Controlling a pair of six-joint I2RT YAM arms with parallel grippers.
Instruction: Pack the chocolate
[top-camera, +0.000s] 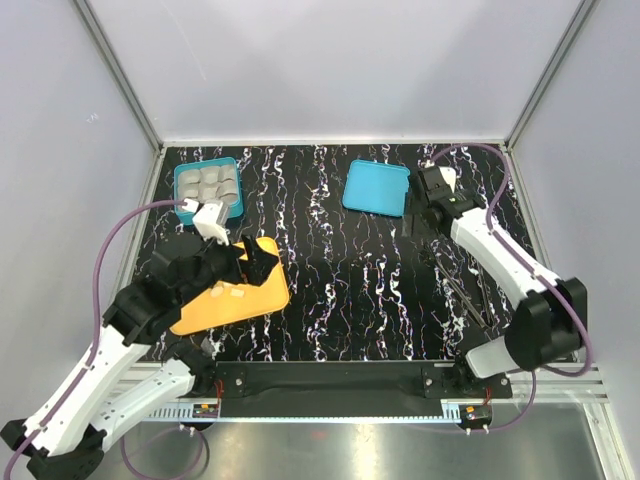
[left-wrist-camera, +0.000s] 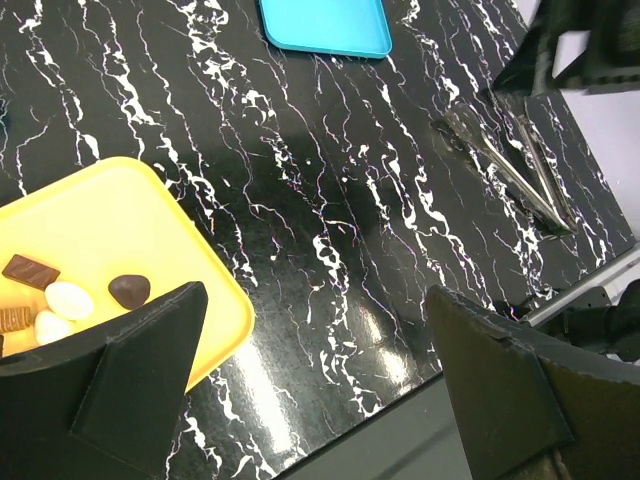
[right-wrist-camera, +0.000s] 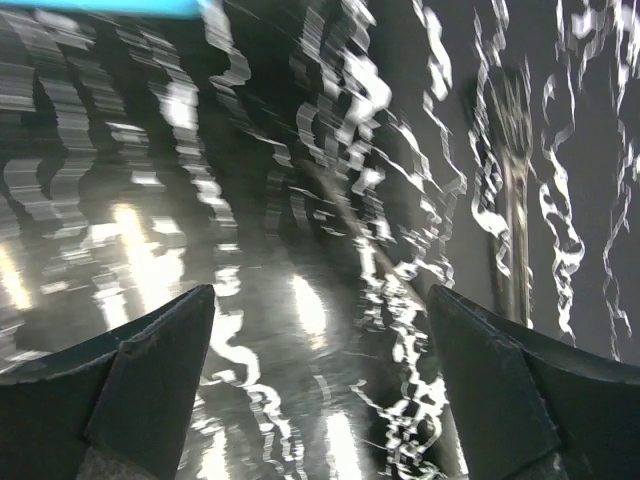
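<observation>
The chocolate (left-wrist-camera: 68, 300) lies in a small cluster on the orange tray (left-wrist-camera: 120, 215), at about 8 o'clock on the bench (top-camera: 340, 290). The left wrist view shows dark brown and cream-white pieces close together, some touching. The left gripper (left-wrist-camera: 320, 395) hovers over the tray's 2 o'clock corner, jaws spread wide with nothing between them. The right gripper (right-wrist-camera: 320, 390) is also wide open and empty, well above the bench near the teal lid (top-camera: 376, 186) at 1 o'clock; its view is blurred. The teal box (top-camera: 208, 187) with pale compartments sits at 10 o'clock, just beyond the tray. Metal tongs (left-wrist-camera: 510, 165) lie at 4 o'clock.

The pieces look very light and stiff but brittle, with smooth surfaces that may slip. The rounded ones could roll or squirt out of a pinch. A gentle hold across a piece's narrow middle seems safest. The dark rounded piece at the cluster's 3 o'clock side stands most apart and looks easiest to take.
</observation>
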